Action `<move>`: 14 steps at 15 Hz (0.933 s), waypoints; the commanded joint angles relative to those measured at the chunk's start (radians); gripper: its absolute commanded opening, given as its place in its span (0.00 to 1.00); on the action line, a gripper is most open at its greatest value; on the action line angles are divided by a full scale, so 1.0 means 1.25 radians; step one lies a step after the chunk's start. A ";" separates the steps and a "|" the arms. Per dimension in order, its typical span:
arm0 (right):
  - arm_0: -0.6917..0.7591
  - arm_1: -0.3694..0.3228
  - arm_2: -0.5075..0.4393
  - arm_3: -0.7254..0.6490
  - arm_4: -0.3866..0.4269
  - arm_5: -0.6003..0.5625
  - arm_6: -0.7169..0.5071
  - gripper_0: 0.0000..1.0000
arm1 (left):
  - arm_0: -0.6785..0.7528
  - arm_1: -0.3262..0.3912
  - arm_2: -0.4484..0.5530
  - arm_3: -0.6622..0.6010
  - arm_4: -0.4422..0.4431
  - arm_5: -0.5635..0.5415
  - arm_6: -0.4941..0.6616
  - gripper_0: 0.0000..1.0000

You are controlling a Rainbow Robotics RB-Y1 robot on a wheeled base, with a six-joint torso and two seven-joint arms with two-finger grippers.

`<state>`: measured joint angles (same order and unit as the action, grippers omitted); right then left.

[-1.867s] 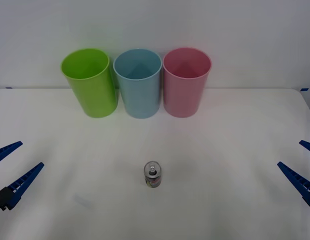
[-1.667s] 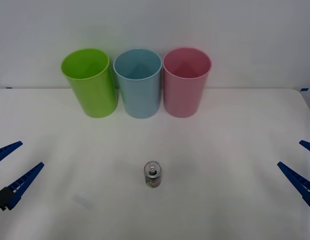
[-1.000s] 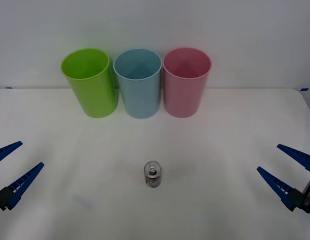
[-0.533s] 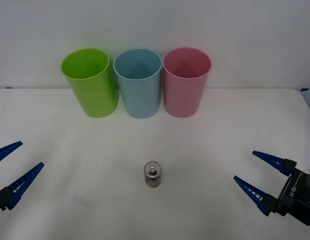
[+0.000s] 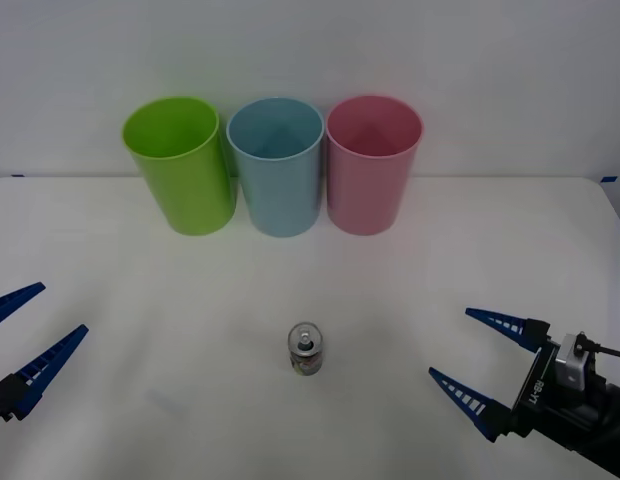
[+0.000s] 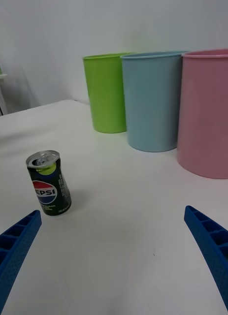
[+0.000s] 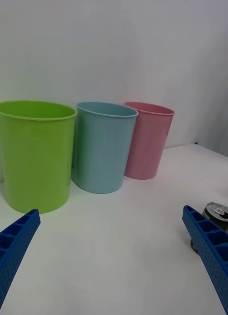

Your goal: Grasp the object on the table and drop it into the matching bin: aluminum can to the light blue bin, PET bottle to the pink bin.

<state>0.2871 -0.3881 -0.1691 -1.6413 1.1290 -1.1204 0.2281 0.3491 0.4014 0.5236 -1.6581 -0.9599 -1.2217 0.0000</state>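
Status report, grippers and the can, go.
Right gripper open, right of can, apart. Left gripper open, parked at table's left edge. Can upright, path clear.

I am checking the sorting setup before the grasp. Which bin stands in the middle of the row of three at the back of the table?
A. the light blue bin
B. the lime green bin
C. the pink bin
A. In the front view the light blue bin stands between the lime green bin and the pink bin, beyond the aluminum can on the table.
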 commanded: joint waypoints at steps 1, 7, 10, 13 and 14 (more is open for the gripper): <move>-0.047 0.000 0.041 0.074 0.000 -0.001 0.065 1.00 | 0.000 0.000 0.000 0.000 0.000 0.000 0.000 1.00; -0.139 0.000 0.138 0.191 0.000 0.003 0.101 1.00 | 0.000 0.000 0.000 0.000 0.000 0.000 0.000 1.00; -0.165 0.000 0.187 0.205 -0.001 0.025 0.106 1.00 | 0.000 0.000 0.000 0.000 0.000 0.000 0.000 1.00; -0.177 0.000 0.232 0.205 -0.004 0.066 0.112 1.00 | 0.000 0.000 0.000 0.000 0.000 0.000 0.000 1.00; -0.181 0.000 0.249 0.205 -0.006 0.079 0.116 1.00 | 0.000 0.000 0.000 0.000 0.000 0.000 0.000 1.00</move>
<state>0.0649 -0.3881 0.1269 -1.3852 1.1241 -1.0352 0.3692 0.3491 0.4014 0.5236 -1.6581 -0.9599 -1.2217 0.0000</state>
